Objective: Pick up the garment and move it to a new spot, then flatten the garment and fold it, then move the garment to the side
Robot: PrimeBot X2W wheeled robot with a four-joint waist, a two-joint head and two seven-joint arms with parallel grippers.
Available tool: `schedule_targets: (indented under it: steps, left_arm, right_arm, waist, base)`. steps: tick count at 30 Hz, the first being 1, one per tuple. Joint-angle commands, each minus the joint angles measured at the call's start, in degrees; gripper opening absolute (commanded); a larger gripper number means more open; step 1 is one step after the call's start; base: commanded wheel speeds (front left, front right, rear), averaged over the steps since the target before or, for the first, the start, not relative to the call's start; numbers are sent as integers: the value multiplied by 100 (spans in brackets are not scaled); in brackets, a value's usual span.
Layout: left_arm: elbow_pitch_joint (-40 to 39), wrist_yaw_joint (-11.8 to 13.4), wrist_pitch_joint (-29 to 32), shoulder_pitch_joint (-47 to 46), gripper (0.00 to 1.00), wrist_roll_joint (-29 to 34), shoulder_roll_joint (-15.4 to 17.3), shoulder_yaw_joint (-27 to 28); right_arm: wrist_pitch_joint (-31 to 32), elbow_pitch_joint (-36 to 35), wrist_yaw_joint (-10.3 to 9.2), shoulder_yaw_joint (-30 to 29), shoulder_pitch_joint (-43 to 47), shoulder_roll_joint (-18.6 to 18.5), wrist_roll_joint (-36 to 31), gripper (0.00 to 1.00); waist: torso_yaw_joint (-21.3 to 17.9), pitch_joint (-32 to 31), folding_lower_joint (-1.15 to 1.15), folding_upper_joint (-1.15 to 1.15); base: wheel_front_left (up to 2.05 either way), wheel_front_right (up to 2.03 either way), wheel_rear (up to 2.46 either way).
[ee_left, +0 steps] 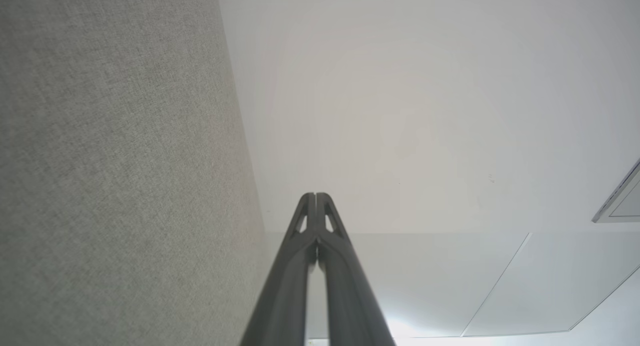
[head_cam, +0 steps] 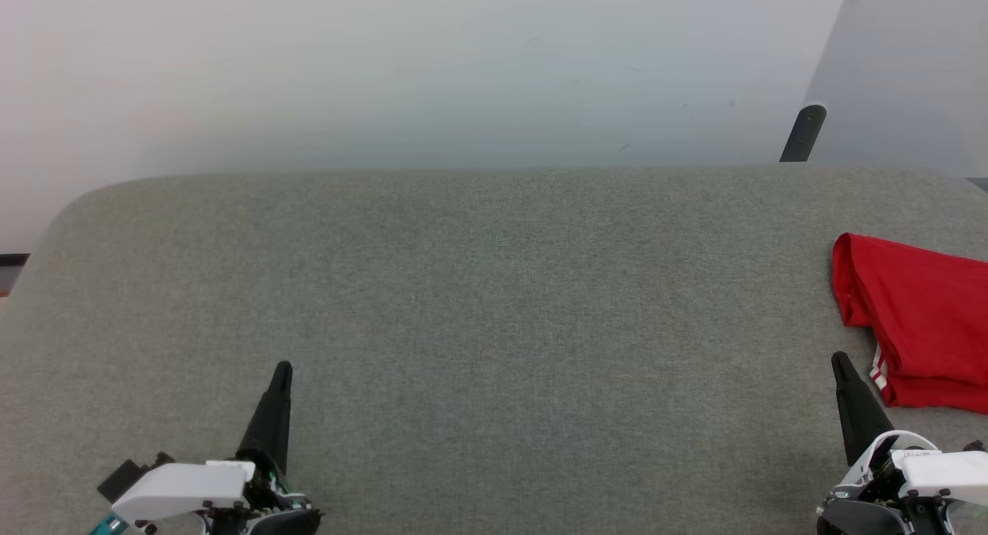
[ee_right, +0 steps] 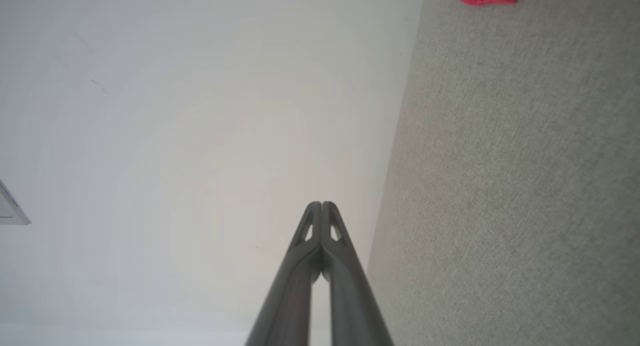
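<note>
Head view: the garment (head_cam: 926, 319) lies folded at the right edge of the grey tabletop (head_cam: 463, 288), just beside the right claw (head_cam: 839, 359). The left claw (head_cam: 282, 367) is well apart, at lower left.

Left wrist view: the left claw's tips are pressed together, empty.

Right wrist view: the right claw is likewise pressed together and empty, with the red garment at the top edge.

Likely a bare lab or test room: a grey fabric-covered table (head_cam: 494, 288) against blank white surroundings (head_cam: 386, 72).
</note>
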Motion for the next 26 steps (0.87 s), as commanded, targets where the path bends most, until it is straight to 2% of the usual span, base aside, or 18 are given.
schedule_targets:
  steps: [1, 26]
  left_arm:
    - [3, -33, 18, -56, 0, -19, -2, 13]
    - [2, -33, 18, -55, 0, -19, -2, 13]
  right_arm:
    - [4, -11, 2, -1, -20, 15, 23, 0]
    - [3, -11, 2, 0, -19, 15, 24, 0]
  waist:
    - [0, 0, 0, 0]
    - [0, 0, 0, 0]
  base:
    - [0, 0, 0]
    - [0, 0, 0]
